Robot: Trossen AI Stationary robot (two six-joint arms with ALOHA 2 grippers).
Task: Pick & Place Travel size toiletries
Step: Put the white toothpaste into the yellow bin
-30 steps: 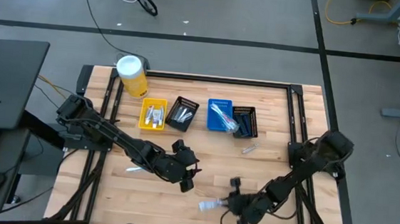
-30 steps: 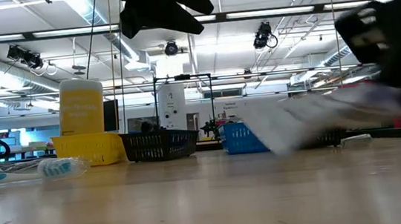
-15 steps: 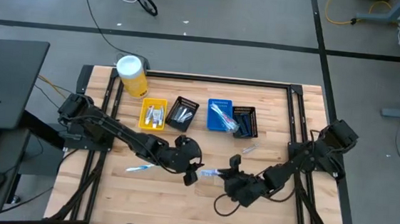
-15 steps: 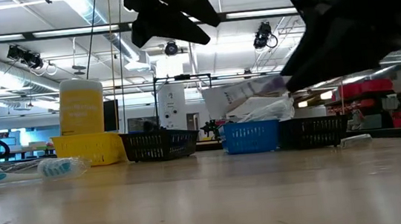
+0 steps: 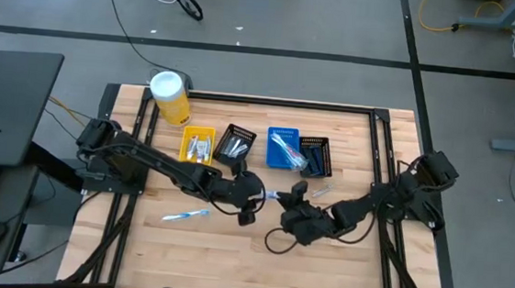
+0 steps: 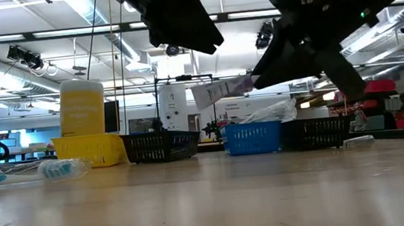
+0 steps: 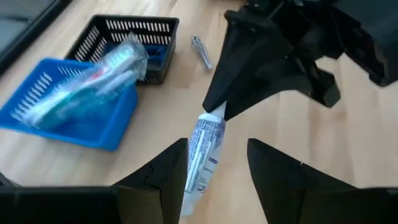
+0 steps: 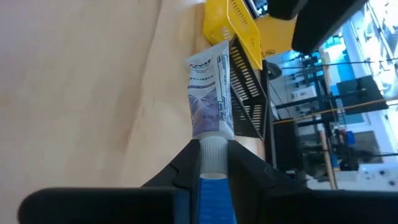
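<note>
Midair, toothpaste tube (image 8: 210,93) between grippers

Bins: four in one row, namely one yellow bin (image 5: 196,147), two black bins (image 5: 234,146) (image 5: 316,156), one blue bin (image 5: 282,150). Yellow canister (image 5: 170,97): one. Loose items on the table: one blue toothbrush (image 5: 185,216) and one small silver item (image 5: 319,192). Toothpaste tube (image 8: 210,93): one. Bin contents appear to be several pieces each; exact count not readable.
</note>
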